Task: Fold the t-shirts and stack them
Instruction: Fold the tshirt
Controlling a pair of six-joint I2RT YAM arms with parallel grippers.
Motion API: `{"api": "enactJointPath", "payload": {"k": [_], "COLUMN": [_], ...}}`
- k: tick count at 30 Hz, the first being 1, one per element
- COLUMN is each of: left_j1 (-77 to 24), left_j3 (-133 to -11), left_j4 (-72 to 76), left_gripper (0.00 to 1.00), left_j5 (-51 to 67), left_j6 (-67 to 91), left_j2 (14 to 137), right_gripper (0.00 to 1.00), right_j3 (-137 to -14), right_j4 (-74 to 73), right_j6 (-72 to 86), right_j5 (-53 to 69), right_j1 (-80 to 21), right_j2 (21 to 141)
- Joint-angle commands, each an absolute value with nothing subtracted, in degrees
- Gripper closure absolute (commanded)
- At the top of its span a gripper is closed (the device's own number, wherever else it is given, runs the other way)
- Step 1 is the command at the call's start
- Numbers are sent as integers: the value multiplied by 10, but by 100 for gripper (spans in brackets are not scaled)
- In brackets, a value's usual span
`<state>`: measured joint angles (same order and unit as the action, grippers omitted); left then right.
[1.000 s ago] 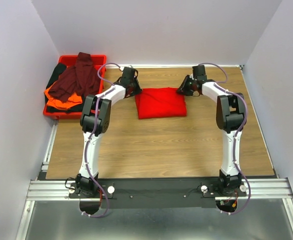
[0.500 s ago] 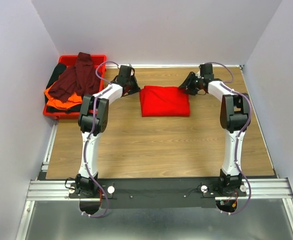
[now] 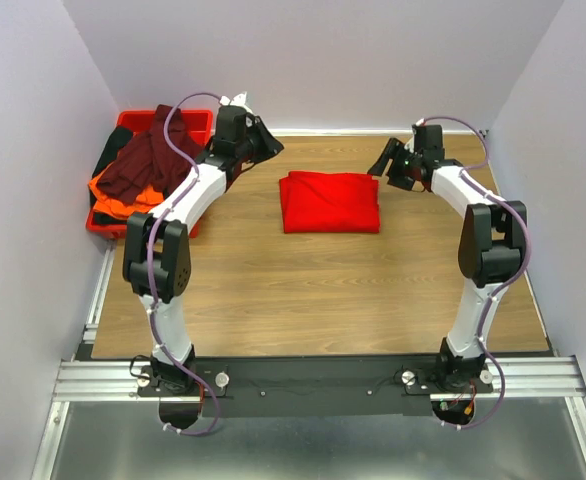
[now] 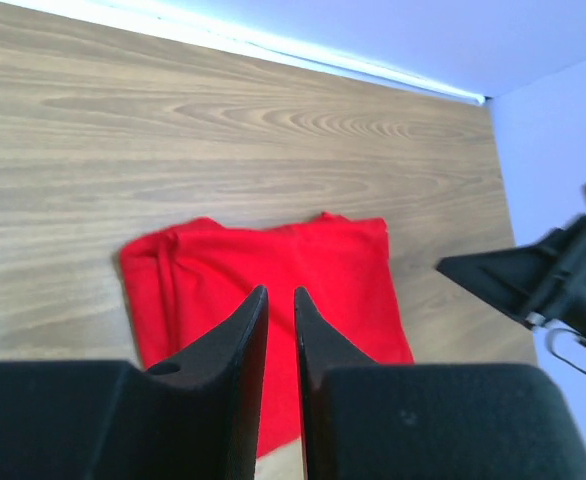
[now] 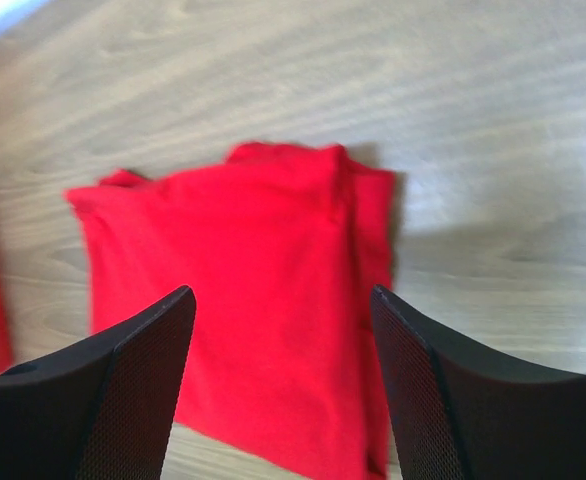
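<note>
Folded bright red t-shirt (image 3: 330, 201) lies flat, long axis left-right. Left of it, left gripper (image 4: 278, 292) nearly closed, empty — right of it, right gripper (image 5: 281, 292) spread wide.

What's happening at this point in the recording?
A bright red t-shirt lies folded on the table, with neither arm touching it. The left gripper, nearly closed and empty, hovers on its left side; the right gripper, open and empty, hovers on its right. The maroon shirt, orange shirt and black shirt wait unfolded in the red tray.
</note>
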<state>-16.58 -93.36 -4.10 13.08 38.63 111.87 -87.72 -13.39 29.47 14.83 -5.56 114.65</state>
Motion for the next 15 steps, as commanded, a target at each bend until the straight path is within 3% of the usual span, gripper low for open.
{"api": "enactJointPath", "payload": {"k": [1,15], "left_j1": [-177,-183], "left_j3": [-880,-780], "left_j4": [-37,-69], "left_gripper": [76,76], "left_j5": [153,163], "left_j6": [398,347], "left_j2": [1068,933], "right_gripper": [22,23], "right_j3": [-836,-810], "right_j4": [-149,-149], "right_j6": [255,236], "right_j5": [122,123], "right_j1": [-54,-69], "right_j2": [1155,1207]}}
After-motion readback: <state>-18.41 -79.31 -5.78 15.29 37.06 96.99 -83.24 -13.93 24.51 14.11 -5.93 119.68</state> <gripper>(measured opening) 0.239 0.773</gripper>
